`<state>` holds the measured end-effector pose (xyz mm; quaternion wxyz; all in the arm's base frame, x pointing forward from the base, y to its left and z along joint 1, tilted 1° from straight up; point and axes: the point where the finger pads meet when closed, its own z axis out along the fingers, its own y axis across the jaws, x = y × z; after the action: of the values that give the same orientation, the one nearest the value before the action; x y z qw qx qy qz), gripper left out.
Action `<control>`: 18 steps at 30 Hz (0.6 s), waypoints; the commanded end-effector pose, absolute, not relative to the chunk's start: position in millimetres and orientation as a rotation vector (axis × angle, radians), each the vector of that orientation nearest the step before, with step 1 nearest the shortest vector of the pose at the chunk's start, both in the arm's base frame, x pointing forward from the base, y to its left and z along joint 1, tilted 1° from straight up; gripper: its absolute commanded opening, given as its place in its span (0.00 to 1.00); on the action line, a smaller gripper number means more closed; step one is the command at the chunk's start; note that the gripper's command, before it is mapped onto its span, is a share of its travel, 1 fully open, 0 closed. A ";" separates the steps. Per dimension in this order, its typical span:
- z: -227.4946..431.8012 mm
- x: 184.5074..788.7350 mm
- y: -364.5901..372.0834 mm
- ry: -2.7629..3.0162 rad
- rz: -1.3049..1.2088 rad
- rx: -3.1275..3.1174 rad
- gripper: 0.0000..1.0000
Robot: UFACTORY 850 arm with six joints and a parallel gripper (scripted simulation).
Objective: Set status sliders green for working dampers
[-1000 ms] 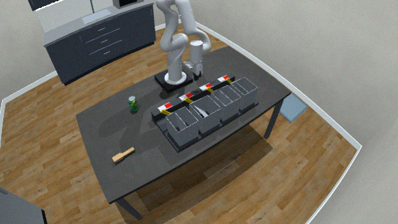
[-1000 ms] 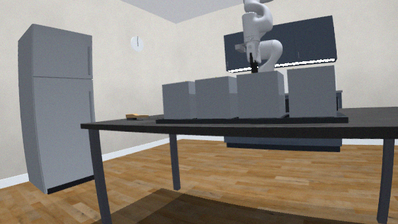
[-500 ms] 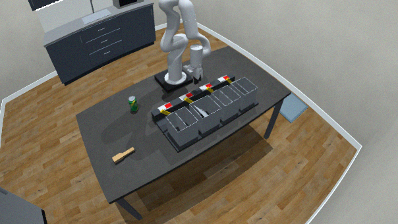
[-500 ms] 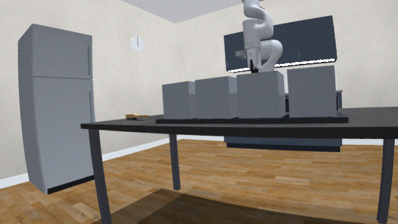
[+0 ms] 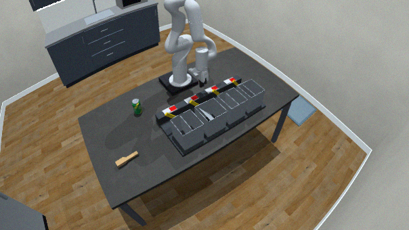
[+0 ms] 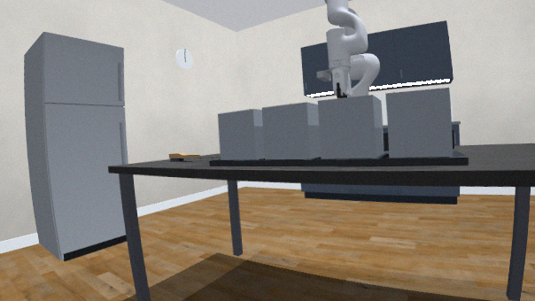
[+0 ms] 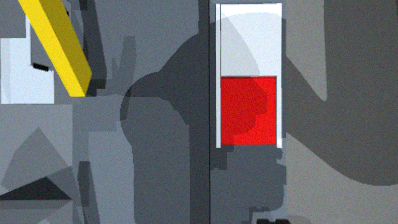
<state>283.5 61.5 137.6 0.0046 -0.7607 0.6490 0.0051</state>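
Observation:
Four grey box-shaped dampers (image 5: 187, 130) (image 5: 213, 116) (image 5: 235, 103) (image 5: 254, 93) stand in a row on a dark base plate (image 5: 183, 152). In the exterior view they show as plain grey boxes (image 6: 350, 128). Behind each is a status slider (image 5: 170, 109) (image 5: 193, 99) (image 5: 213, 88) (image 5: 229, 81), and all of them show red. Yellow levers (image 5: 194, 103) (image 7: 57, 45) stick out at the dampers' backs. My gripper (image 5: 202, 81) (image 6: 339, 94) (image 7: 272, 221) is shut and empty. It hangs low behind the middle sliders. The wrist view shows one slider's red field (image 7: 248, 110) with its white cover (image 7: 250, 40) beside it.
A green can (image 5: 137, 106) stands on the table's left part and a wooden block (image 5: 126, 159) (image 6: 179, 156) lies near its front left. The arm's base (image 5: 178, 81) stands right behind the sliders. A fridge (image 6: 75, 142) and a drawer cabinet (image 5: 101, 40) stand off the table.

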 end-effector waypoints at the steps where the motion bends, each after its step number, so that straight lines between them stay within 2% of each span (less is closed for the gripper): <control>1: 137.9 284.2 61.7 2.032 0.014 -2.382 0.00; 12: 137.7 287.4 46.1 2.032 0.014 -2.382 0.00; 14: 137.2 293.2 9.2 2.033 0.014 -2.382 0.00; 18: 136.8 297.3 -18.6 2.033 0.014 -2.382 0.00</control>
<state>290.1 14.1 136.9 0.0007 -0.7598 0.6501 0.0013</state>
